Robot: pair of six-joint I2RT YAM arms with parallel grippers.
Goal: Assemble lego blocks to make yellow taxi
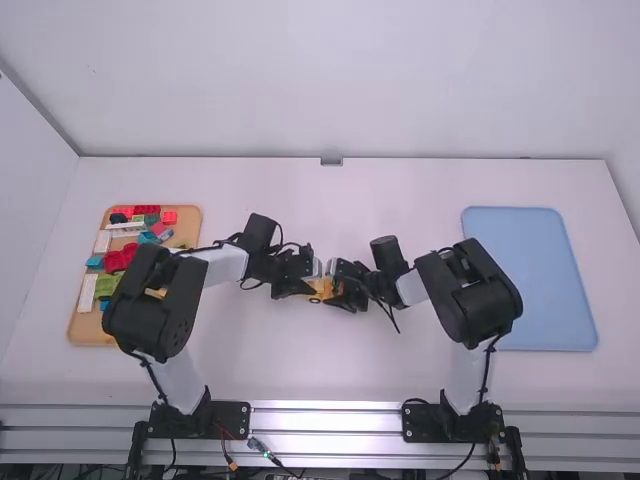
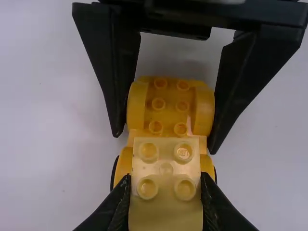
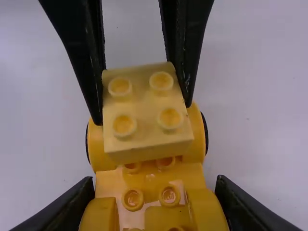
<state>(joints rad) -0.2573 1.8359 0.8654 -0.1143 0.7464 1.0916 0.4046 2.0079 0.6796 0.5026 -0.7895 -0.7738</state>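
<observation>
Yellow taxi base (image 1: 330,290): lies near centre of the high view, long axis roughly left to right, both arms about equally near. Gripped at right end by right pincer (image 3: 155,185). Over left end: pale yellow block (image 3: 147,111), gripped by left pincer (image 2: 166,192); seated or not, cannot tell. Shows bare studs (image 2: 159,104), rounded fenders (image 2: 137,103), black wheels (image 3: 204,131). Next, probably: press straight down.

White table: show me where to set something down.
Bare table lies beyond the left gripper and right gripper, between the tan tray and blue tray, and on their near side. The blue tray is bare. Crowded: the middle, where both grippers hold yellow blocks, and the tan tray, strewn with coloured blocks.
</observation>
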